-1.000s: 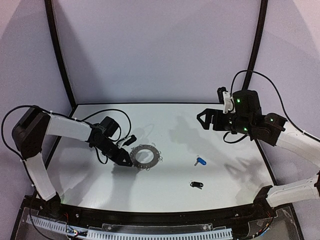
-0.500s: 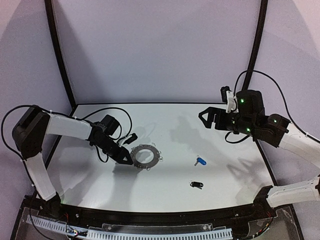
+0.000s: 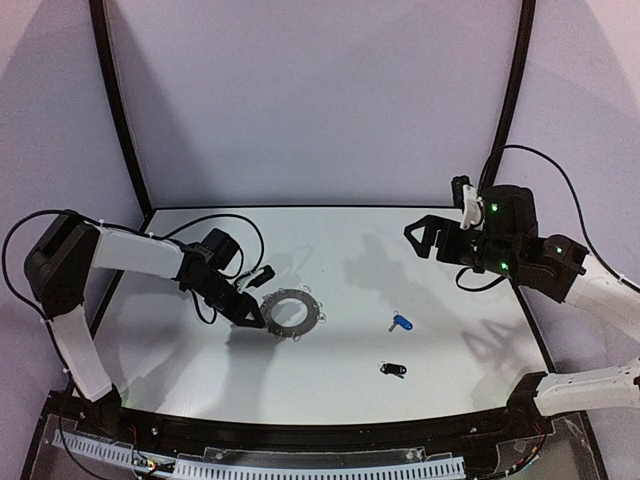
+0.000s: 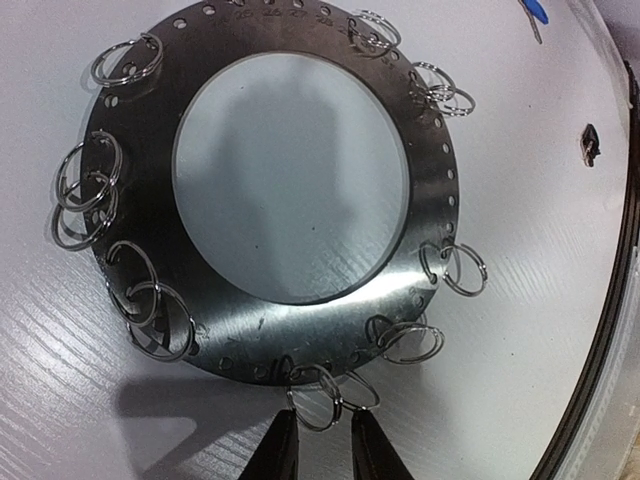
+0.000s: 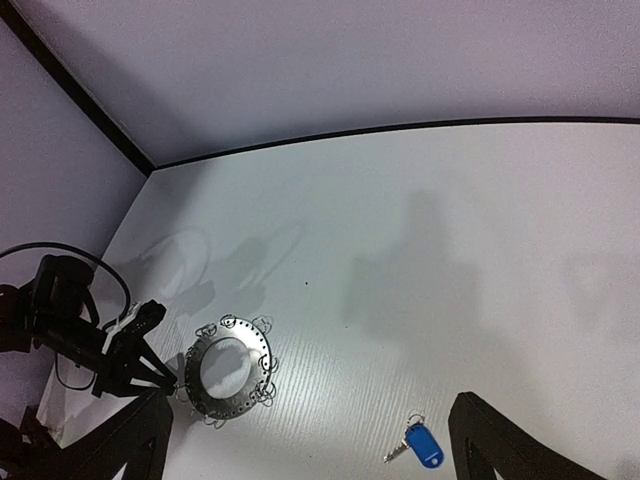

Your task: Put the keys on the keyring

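The keyring (image 3: 308, 312) lies flat left of the table's middle, a dark grey ring with wire loops round its edge. It also shows in the left wrist view (image 4: 432, 190) and the right wrist view (image 5: 262, 360). My left gripper (image 3: 260, 322) is low at the ring's left edge. In its own view (image 4: 326, 445) the jaws stand narrowly apart, with a wire loop (image 4: 318, 400) reaching between the tips. The blue key (image 3: 401, 323) (image 5: 420, 445) and the black key (image 3: 392, 370) (image 4: 590, 143) lie loose on the table to the right. My right gripper (image 3: 420, 238) (image 5: 310, 455) is wide open and empty, high over the back right.
The white table (image 3: 450, 330) is bounded by a black rim, with lilac walls behind and at the sides. Black cables hang off both arms. A black front rail (image 3: 330, 440) runs along the near edge.
My right arm has drifted to the right and slightly back, still open. My left gripper has stayed at the ring's edge. The keys and ring have not moved.
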You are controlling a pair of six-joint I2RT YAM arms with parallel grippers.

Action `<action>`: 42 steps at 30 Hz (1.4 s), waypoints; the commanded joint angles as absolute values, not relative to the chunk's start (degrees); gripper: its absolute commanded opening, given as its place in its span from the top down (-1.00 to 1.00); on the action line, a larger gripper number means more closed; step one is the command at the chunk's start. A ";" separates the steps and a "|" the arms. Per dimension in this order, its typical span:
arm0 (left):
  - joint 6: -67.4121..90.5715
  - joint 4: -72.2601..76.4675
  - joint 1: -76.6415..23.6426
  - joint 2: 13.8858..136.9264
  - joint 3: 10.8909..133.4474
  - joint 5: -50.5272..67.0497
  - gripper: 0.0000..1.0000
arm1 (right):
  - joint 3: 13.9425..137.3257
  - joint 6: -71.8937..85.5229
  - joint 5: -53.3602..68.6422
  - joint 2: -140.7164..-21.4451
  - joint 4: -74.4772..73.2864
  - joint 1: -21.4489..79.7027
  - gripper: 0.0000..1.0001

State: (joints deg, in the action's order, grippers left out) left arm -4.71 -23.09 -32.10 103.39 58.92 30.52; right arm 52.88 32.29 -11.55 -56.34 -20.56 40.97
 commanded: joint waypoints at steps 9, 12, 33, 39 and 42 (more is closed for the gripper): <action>-2.24 -19.71 -32.12 102.78 59.61 27.41 0.73 | 51.24 34.89 -12.39 -54.34 -21.02 40.96 -0.97; -2.37 -20.08 -32.17 103.22 59.76 27.85 0.73 | 51.31 34.80 -13.11 -54.23 -21.67 40.96 -0.97; -0.41 -16.56 -32.17 102.28 60.03 32.28 0.98 | 53.14 31.47 -14.48 -54.37 -22.85 40.96 -0.97; -0.36 -14.51 -32.16 95.75 60.50 38.33 0.98 | 51.82 27.90 -10.62 -53.91 -18.70 40.95 -0.97; -0.32 -11.17 -32.68 90.94 61.02 46.67 0.98 | 48.70 23.50 -3.78 -52.90 -11.49 40.91 -0.97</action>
